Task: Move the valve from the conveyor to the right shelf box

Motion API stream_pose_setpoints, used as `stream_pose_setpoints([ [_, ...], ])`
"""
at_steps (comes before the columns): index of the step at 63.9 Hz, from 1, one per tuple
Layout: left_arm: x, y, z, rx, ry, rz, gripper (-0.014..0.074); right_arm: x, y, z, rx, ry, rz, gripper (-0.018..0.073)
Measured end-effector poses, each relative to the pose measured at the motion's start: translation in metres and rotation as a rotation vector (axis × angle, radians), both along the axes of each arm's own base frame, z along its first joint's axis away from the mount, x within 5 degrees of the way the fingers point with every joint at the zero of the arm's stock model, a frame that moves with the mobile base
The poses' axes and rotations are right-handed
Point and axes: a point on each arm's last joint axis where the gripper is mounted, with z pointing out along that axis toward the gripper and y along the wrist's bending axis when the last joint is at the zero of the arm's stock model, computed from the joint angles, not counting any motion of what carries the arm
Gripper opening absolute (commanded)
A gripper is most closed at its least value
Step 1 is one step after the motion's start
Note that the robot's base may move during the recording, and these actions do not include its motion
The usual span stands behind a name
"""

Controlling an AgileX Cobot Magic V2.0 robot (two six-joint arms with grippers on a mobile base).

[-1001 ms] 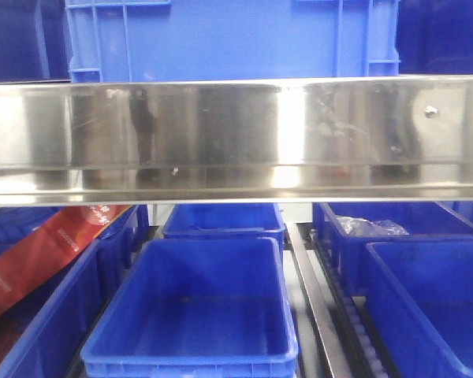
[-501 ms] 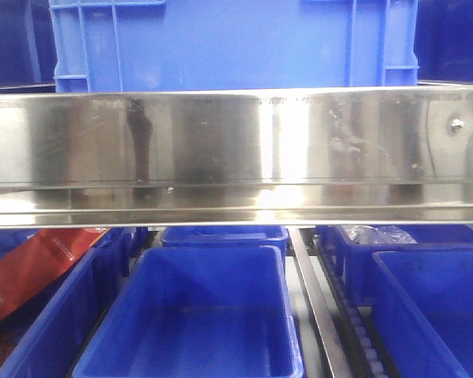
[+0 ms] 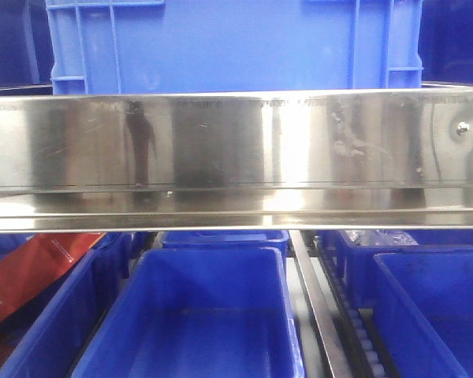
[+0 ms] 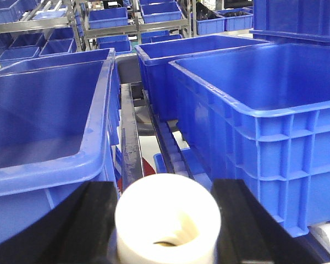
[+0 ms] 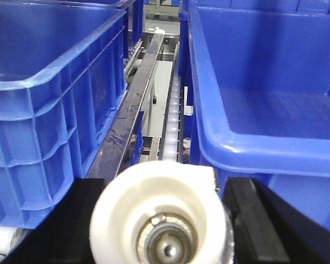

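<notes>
In the left wrist view, a valve's white end cap (image 4: 168, 217) faces the camera, with my left gripper (image 4: 166, 212) shut on it between black fingers (image 4: 88, 220). The right wrist view shows another valve (image 5: 162, 220), a white cap with a metal core, with my right gripper (image 5: 160, 217) shut on it. It hangs over the roller gap beside a large blue box (image 5: 264, 88) on the right. The conveyor is in view. Neither gripper appears in the front view.
A shiny steel shelf rail (image 3: 236, 157) crosses the front view, with a blue crate (image 3: 229, 39) above and blue boxes (image 3: 205, 315) below. A red packet (image 3: 24, 276) lies lower left. Blue boxes (image 4: 44, 110) flank a roller track (image 5: 173, 121) in both wrist views.
In the front view the steel rail has dropped lower in the frame and the boxes below have slid down and look closer. No earlier wrist frames.
</notes>
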Motion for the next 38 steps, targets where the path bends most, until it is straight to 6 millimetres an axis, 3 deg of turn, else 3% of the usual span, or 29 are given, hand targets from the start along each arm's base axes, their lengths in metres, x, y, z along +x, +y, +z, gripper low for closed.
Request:
stream_pose_setpoints([
  [25, 0.000, 0.000, 0.002, -0.002, -0.026, 0.000, -0.0111, 0.001, 0.001, 0.005, 0.049, -0.046, 0.002, -0.0153],
  [38, 0.015, -0.001, 0.025, -0.007, -0.082, 0.001, -0.0111, 0.002, 0.005, 0.037, 0.053, -0.133, 0.031, -0.0153],
])
